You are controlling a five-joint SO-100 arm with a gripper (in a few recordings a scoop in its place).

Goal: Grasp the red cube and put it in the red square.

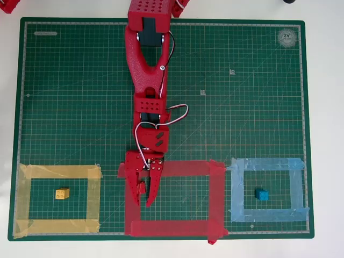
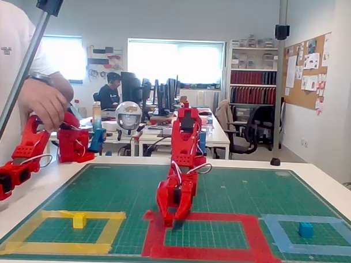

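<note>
Between the fingers of the gripper [image 1: 145, 198], over the left strip of the red square [image 1: 172, 228], is where we believe the red cube must be. We cannot separate it surely, because cube, fingers and tape are all the same red. In the overhead view the pincer looks narrow, the two fingers nearly together, but whether they press on the cube we cannot tell.

In the fixed view the gripper [image 2: 171, 219] is low, its tips at or just above the left part of the red square [image 2: 206, 254]. We judge that this low pose serves to set the cube down inside the outline without dropping it.

Further out, the yellow cube [image 1: 62, 193] lies inside the yellow tape outline [image 1: 59, 172] and the blue cube [image 1: 262, 194] inside the light-blue tape outline [image 1: 266, 164], each colour in its own frame on the green mat [image 1: 242, 107]. This suggests the red one is the last to be sorted. The fingers hang over the tape strip, not the middle, so a release may leave the cube on the border.
</note>
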